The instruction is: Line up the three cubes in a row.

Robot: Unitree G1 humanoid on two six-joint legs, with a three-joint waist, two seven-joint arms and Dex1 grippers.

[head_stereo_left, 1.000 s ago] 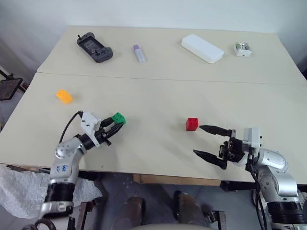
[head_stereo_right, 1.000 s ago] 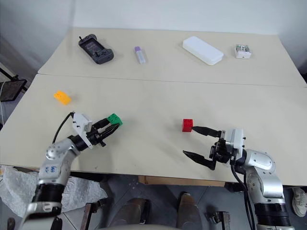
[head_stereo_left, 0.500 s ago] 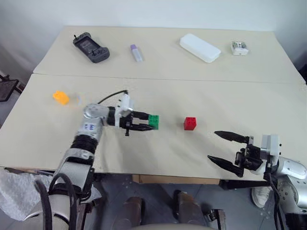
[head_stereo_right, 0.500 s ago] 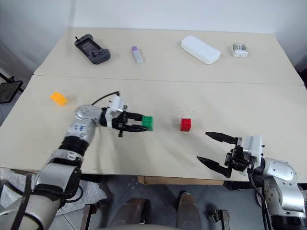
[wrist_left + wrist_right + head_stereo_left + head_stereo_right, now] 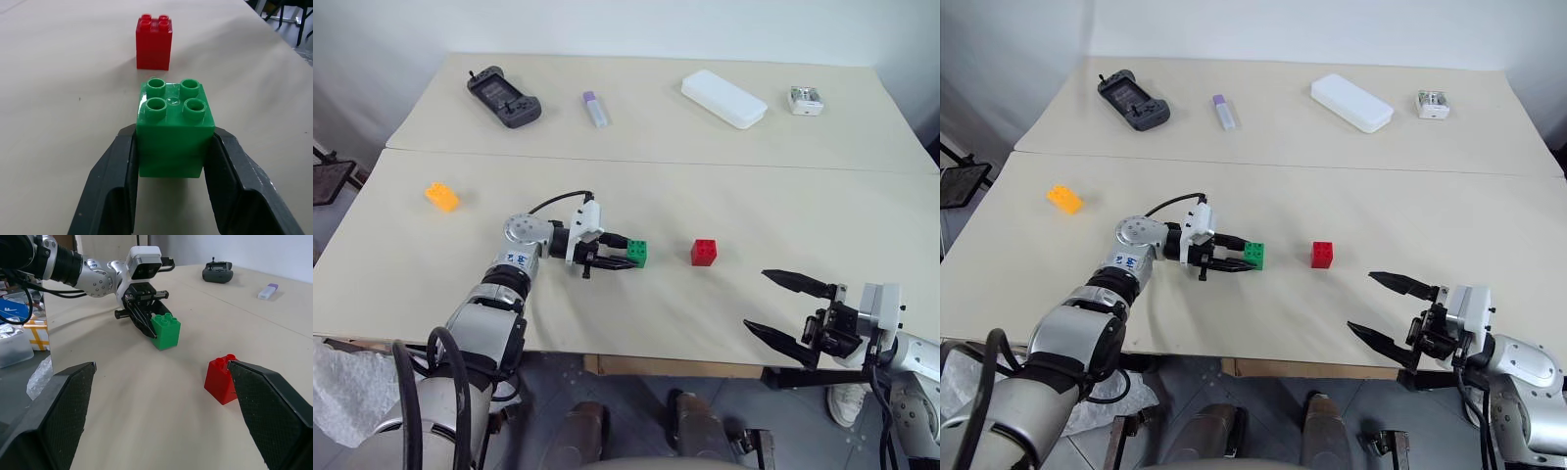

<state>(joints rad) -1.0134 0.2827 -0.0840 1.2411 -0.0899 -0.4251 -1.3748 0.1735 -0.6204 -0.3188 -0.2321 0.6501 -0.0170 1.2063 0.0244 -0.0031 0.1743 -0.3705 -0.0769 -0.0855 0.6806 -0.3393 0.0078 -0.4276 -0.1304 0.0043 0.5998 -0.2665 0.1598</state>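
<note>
Between the two black fingers of the left gripper [image 5: 625, 256] sits the green cube [image 5: 637, 254], pinched by its two side faces with its studs upward and its base at or just above the table [image 5: 724, 186]; which of the two cannot be told. Straight ahead of that gripper's tips, a short gap beyond the green cube, stands the red cube [image 5: 704, 252], upright on the tabletop and touching nothing. Well behind the left gripper, off past its wrist and toward the far side of the table, lies the orange-yellow cube [image 5: 441, 196], alone. Near the front edge, the right gripper [image 5: 784, 310] hangs with its fingers spread wide and nothing between them; the red cube lies out beyond its tips, clearly apart from them.
</note>
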